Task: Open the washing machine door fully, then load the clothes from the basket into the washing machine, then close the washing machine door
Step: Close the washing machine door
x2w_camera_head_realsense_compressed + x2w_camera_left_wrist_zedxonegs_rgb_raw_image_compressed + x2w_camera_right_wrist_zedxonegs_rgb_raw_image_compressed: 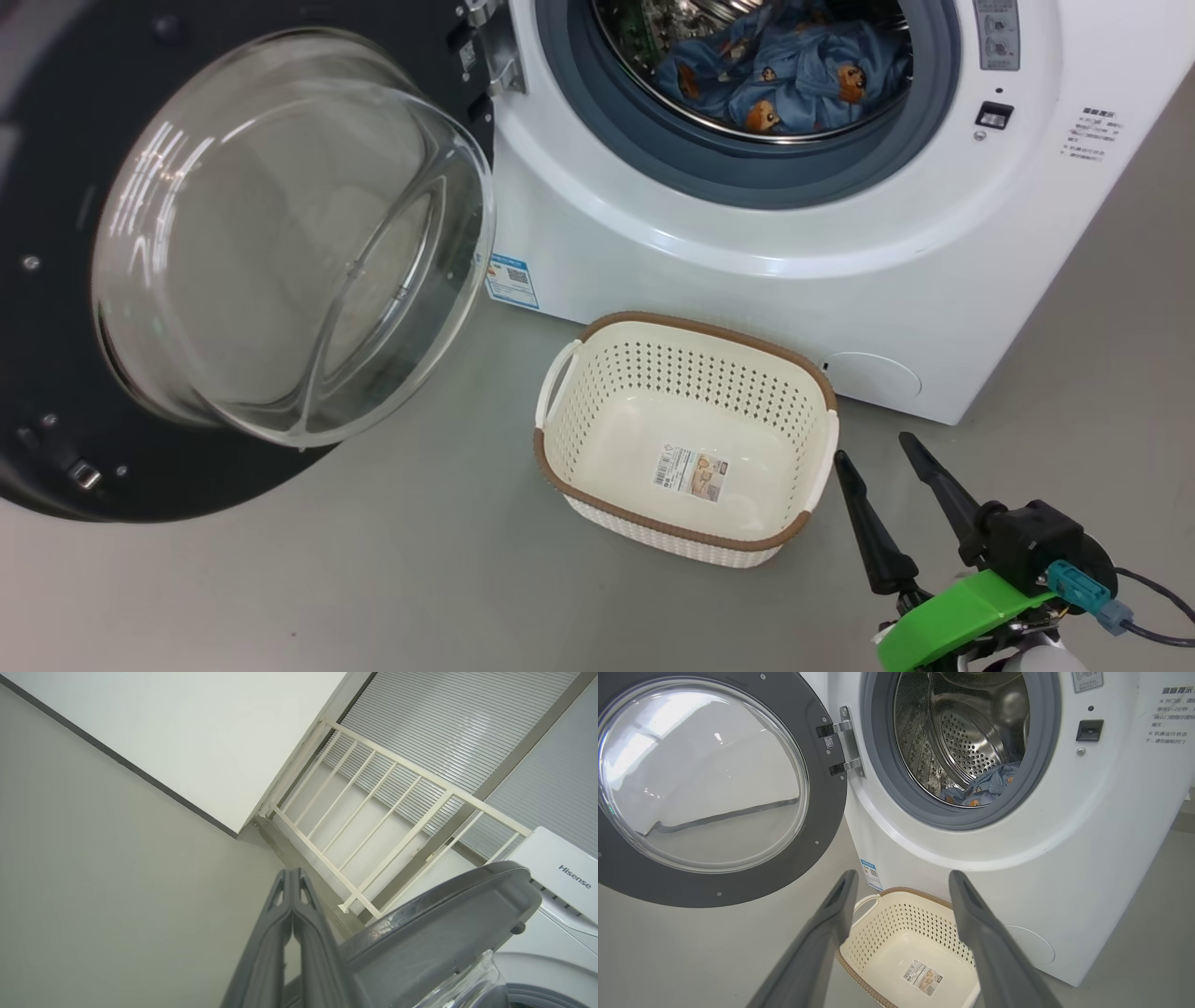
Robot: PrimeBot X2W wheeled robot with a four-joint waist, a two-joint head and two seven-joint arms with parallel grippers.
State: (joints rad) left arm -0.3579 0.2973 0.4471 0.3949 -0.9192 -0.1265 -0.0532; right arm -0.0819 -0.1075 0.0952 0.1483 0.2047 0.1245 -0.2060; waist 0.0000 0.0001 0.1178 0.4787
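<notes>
In the head view, the washing machine door fills the left of the frame, swung wide on its hinge, glass bowl bulging outward. In the left wrist view, the left end effector has its fingers pressed together at bottom centre, just beside the door's rim, a white railing beyond. At lower centre the basket sits on the floor close before the washing machine. The clothes lie in the drum, upper centre. At lower right, the right end effector has its fingers apart, near the basket.
</notes>
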